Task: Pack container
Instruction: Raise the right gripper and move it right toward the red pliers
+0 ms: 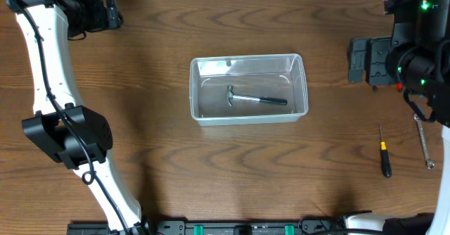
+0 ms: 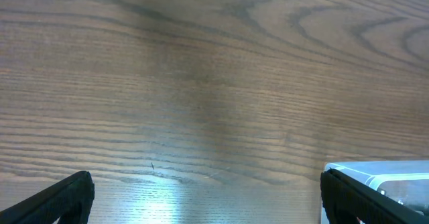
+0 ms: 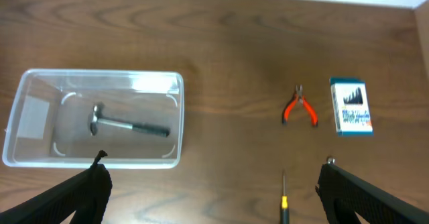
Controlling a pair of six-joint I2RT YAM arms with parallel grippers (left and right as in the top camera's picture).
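Observation:
The clear plastic container (image 1: 247, 118) stands at the table's middle with a black-handled hammer (image 1: 256, 98) lying in it. From the right wrist the container (image 3: 20, 110) is at the left, hammer (image 3: 127, 125) inside. My right gripper (image 3: 213, 174) hangs open and empty high over the table, right of the container; from overhead it (image 1: 365, 60) is at the far right. My left gripper (image 2: 206, 178) is open and empty above bare wood, at the top left overhead (image 1: 109, 13). A pale plastic edge (image 2: 389, 174) shows by its right finger.
A yellow-and-black screwdriver (image 1: 384, 157) and a wrench (image 1: 424, 142) lie at the right front. Under the right arm are orange pliers (image 3: 299, 108), a small blue-and-white box (image 3: 351, 107) and the screwdriver (image 3: 284, 200). The left arm (image 1: 63, 122) spans the left side.

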